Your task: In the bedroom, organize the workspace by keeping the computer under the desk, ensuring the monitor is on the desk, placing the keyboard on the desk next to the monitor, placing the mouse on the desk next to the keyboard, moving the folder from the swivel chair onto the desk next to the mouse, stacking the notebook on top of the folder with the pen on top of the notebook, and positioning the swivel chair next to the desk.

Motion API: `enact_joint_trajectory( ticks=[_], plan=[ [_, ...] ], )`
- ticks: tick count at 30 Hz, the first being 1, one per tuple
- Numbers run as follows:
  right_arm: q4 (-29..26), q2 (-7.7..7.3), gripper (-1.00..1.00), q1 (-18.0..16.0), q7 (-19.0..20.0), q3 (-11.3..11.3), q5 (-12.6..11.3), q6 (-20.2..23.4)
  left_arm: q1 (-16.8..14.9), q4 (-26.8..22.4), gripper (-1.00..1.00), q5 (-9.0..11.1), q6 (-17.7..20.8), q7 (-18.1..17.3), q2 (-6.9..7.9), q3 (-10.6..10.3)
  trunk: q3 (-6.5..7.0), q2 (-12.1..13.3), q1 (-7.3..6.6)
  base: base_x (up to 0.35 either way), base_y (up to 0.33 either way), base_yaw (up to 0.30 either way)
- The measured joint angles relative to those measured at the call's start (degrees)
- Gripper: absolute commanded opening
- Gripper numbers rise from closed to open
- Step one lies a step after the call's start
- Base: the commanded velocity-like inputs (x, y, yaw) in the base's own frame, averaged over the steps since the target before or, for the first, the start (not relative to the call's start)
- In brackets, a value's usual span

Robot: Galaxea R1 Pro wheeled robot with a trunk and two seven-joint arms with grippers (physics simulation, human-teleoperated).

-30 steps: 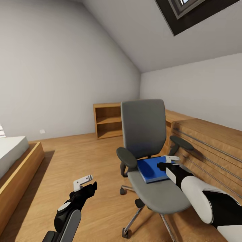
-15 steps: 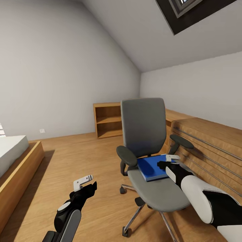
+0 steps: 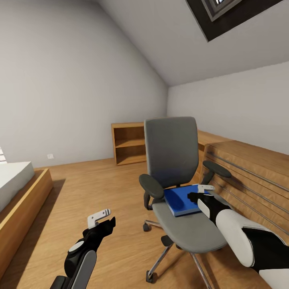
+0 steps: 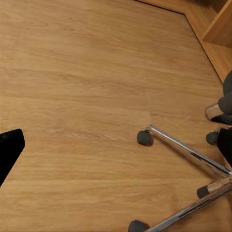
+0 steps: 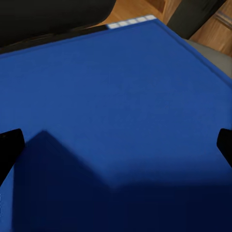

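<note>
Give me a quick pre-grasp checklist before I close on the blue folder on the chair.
1. Flat blue folder lies on the grey swivel chair's seat: ok.
2. Right hand at the folder's near edge: ok.
3. Right hand open, dark fingertips spread over the blue cover: ok.
4. Fingers actually straddling the folder's edge: cannot tell.
5. Left hand apart from the chair, over the wooden floor: ok.
6. Desk drop spot in view: not ok.
</note>
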Motion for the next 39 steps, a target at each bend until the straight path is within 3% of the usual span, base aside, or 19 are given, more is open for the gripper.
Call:
enact_joint_trajectory(
  ticks=[23, 39],
  plan=[
    [-0.1, 0.09, 1.0, 0.0, 0.1, -0.1, 0.0, 0.0, 0.0, 0.0, 1.0, 0.2, 0.0, -0.3, 0.18, 0.0, 0.0, 0.0, 0.0, -0.014, 0.0, 0.0],
    [0.3, 0.09, 1.0, 0.0, 0.1, 0.0, -0.1, -0.1, 0.0, 0.0, 1.0, 0.2, 0.0, -0.3, 0.18, 0.0, 0.0, 0.0, 0.01, -0.18, 0.0, 0.0]
  ],
)
